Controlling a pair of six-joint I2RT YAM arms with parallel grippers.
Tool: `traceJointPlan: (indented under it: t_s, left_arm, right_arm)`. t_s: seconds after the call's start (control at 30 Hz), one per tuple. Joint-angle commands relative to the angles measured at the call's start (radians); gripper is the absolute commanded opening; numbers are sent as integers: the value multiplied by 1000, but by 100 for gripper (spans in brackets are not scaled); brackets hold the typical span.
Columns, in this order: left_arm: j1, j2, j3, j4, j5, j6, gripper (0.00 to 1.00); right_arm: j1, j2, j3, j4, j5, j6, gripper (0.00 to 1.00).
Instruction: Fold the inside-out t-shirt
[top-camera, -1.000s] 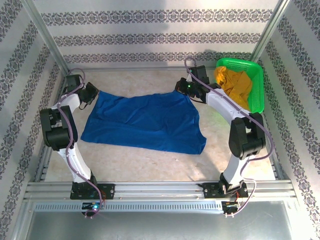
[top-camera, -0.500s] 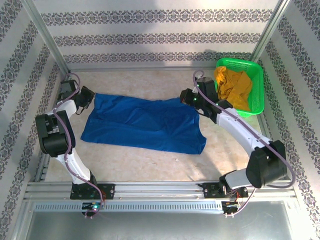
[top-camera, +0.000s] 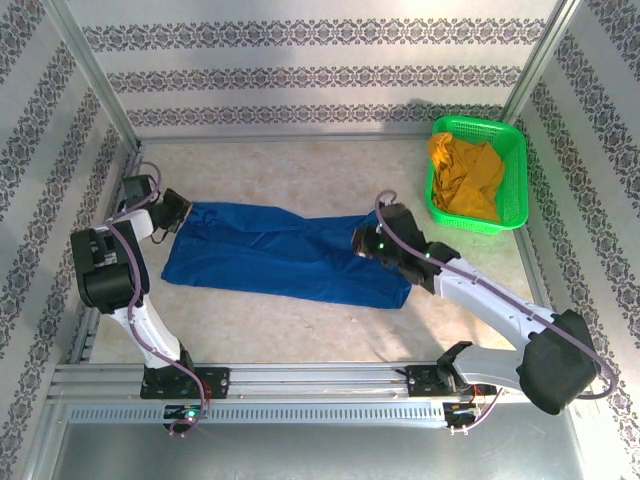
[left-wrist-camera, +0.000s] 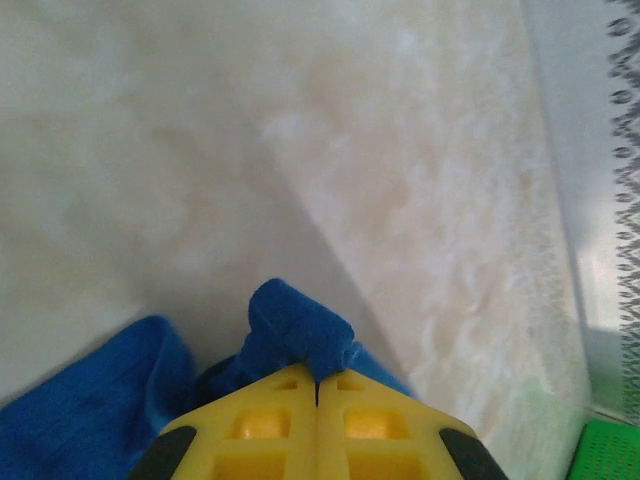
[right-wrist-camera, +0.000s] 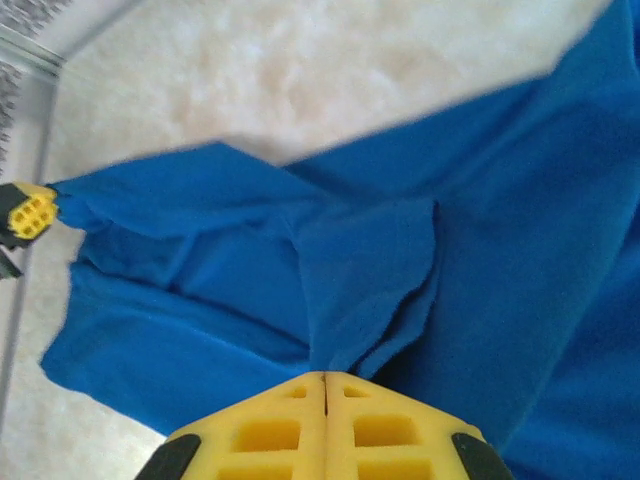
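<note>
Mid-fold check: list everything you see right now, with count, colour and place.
t-shirt: one, royal blue, lying lengthwise across the middle of the table.
basket: one, green, far right corner of the table.
garment: one, mustard yellow, inside the basket.
table: one, pale beige, under it all.
walls: white with grey patterned bands, at the back and sides.
left end effector: one, yellow fingers, shut on the t-shirt's left end.
right end effector: one, yellow fingers, shut on a fold near the t-shirt's right end.
</note>
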Motion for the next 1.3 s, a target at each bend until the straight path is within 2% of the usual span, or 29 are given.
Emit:
traceJointPlan:
  t_s: [0.0,0.03,0.07,0.1,0.13,0.23,0.37,0.57,0.73,0.93,1.07,1.27]
  left_arm:
    - [27,-30,-46,6,-19,48,0]
    - [31,-33,-56,0,-37,58,0]
    - [39,-34,-65,-6,-53,71,7]
    - [49,-28,-68,-3,-59,78,18]
    - [60,-19,-64,0,-50,83,28]
    - [77,-8,-31,1,-26,82,39]
    - [70,-42,-19,53,14,32,42]
    - [-2,-95,-23,14,76,28,43]
    - [-55,-174,-40,-49,-8,71,44]
    - [-86,-108,45,-84,32,91,46]
    - [-109,-26,113,-105,55,102,46]
    - [-110,62,139,-129,39,130,45]
  right_arm:
    - [42,-40,-110,-31,151,101,0]
    - [49,-54,-132,-59,189,130,11]
    - [51,-78,-157,-82,226,161,29]
    - [49,-103,-172,-99,258,179,40]
    - [42,-132,-177,-119,279,190,43]
    - [-5,-151,-140,-129,254,137,43]
    - [-62,-37,-26,-92,127,11,42]
    - [-84,341,259,-80,-66,-155,50]
    - [-90,580,423,-98,-108,-192,50]
    - [-91,643,406,-94,-77,-189,50]
    - [-98,670,393,-85,-98,-198,50]
    - [-98,684,376,-71,-119,-193,45]
